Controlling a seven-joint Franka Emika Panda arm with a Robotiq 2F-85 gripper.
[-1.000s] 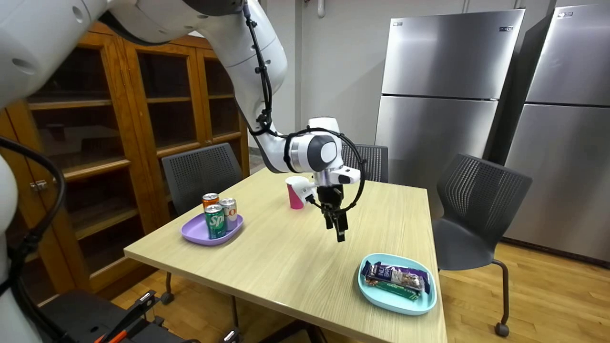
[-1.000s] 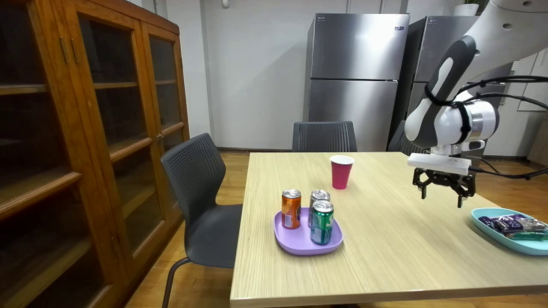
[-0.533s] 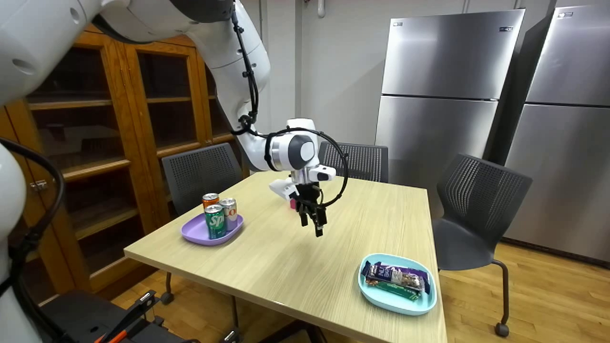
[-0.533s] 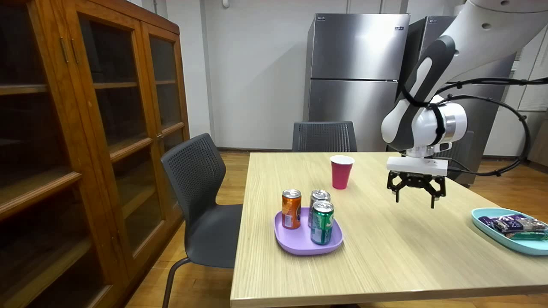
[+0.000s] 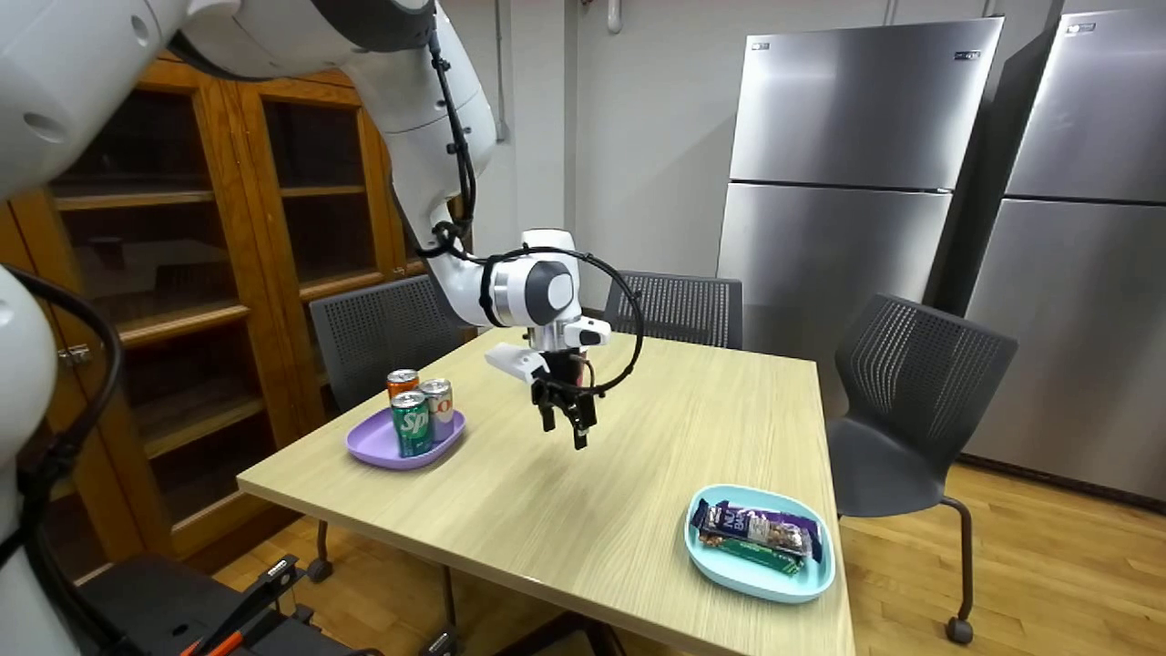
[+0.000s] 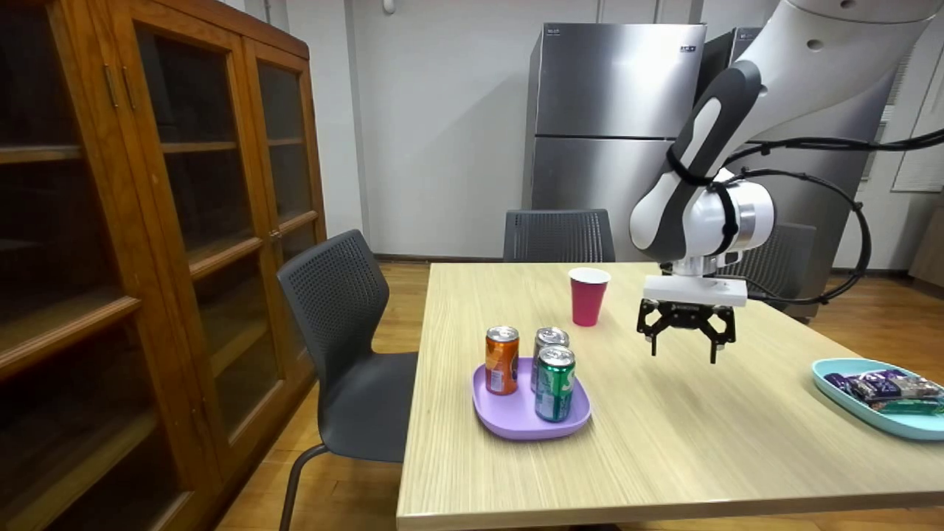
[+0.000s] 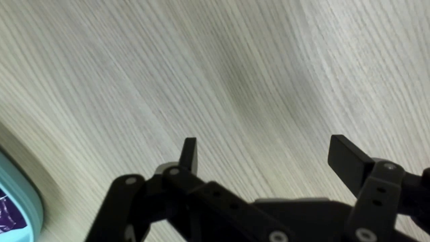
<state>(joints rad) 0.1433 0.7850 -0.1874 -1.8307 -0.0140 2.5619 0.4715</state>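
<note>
Gripper (image 6: 683,352), qty 1, blk, 2-finger, wht housing above: released, fingertips well apart, pointing down over wood-grain table (image 6: 664,442) & apart from its top; grain shows betw. fingertips in wrist view. Pink cup (image 6: 587,304), qty 1, wht rim: upright on table, near gripper, to its L in an ext. view. Purple tray (image 6: 516,431), on table, lower L in same view: orange can (image 6: 501,361), silver can (image 5: 441,401) & grn can (image 6: 554,387) lettered "Sp", all upright. Lt. blue tray (image 5: 747,580), on table, to gripper's R in both ext. views: purple-wrapped bar (image 5: 751,527) & grn-wrapped bar (image 5: 761,555), touching, overlap unclear; part of tray also shows at lower L of wrist view. Surrounds: dk gray chairs (image 5: 911,369), wood cabinet (image 6: 166,243) w/ glass doors, stainless fridges (image 5: 838,264), pale wall (image 6: 442,147) behind.
</note>
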